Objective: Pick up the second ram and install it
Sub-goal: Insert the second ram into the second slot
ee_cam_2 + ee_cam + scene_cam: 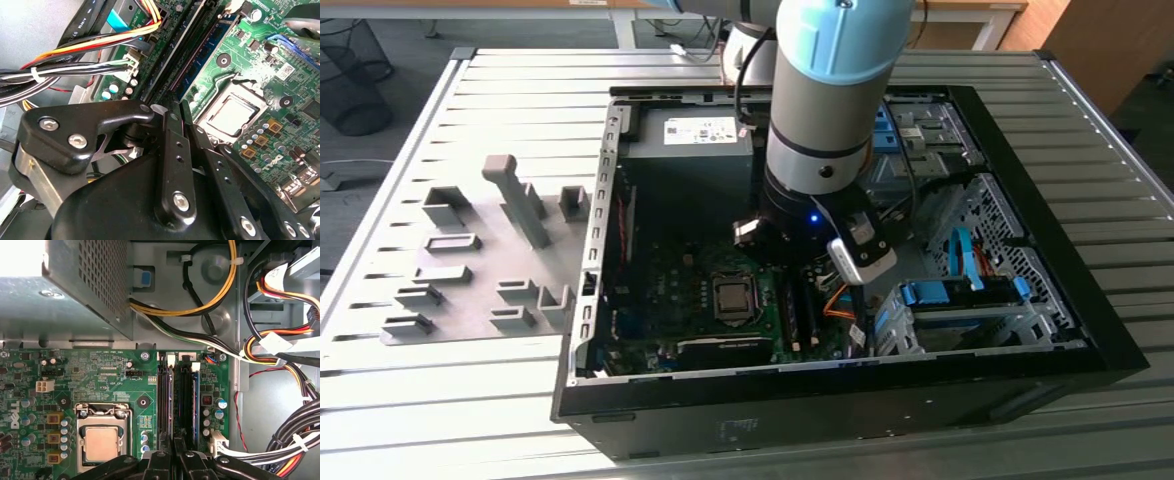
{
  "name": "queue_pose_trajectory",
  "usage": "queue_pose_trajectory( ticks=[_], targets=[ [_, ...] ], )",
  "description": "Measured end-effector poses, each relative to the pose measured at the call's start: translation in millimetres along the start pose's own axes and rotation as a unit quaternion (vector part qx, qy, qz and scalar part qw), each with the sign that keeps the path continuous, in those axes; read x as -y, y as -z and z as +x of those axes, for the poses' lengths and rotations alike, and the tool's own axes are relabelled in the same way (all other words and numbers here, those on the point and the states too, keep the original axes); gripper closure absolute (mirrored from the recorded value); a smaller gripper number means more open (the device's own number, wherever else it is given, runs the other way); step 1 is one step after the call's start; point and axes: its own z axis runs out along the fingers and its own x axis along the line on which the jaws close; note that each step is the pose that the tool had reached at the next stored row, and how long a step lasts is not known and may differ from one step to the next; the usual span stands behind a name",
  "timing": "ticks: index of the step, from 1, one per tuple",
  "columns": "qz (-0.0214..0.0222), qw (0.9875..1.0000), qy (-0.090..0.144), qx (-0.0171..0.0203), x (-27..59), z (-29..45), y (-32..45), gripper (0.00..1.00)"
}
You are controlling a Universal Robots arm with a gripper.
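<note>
Your tool (174, 452) hangs low inside the computer case (1067, 345), directly over the memory slots (175, 400), fingers (175, 150) drawn close together. The second ram (195, 405) stands edge-up in a slot beside them. Whether it is fully latched, I cannot tell.

A lab or workshop: open computer case (1067, 360) on a slatted metal table (520, 70), grey fixture blocks (520, 200) alongside.
</note>
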Motion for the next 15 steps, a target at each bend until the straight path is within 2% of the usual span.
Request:
queue_pose_trajectory(
  ticks=[7,15],
  targets=[
    [-0.0002,1.0000,0.000,0.0000,0.0,0.2,1.2,0.86],
    [-0.0115,0.9999,0.000,-0.0001,0.7,0.3,2.1,0.86]
  ],
)
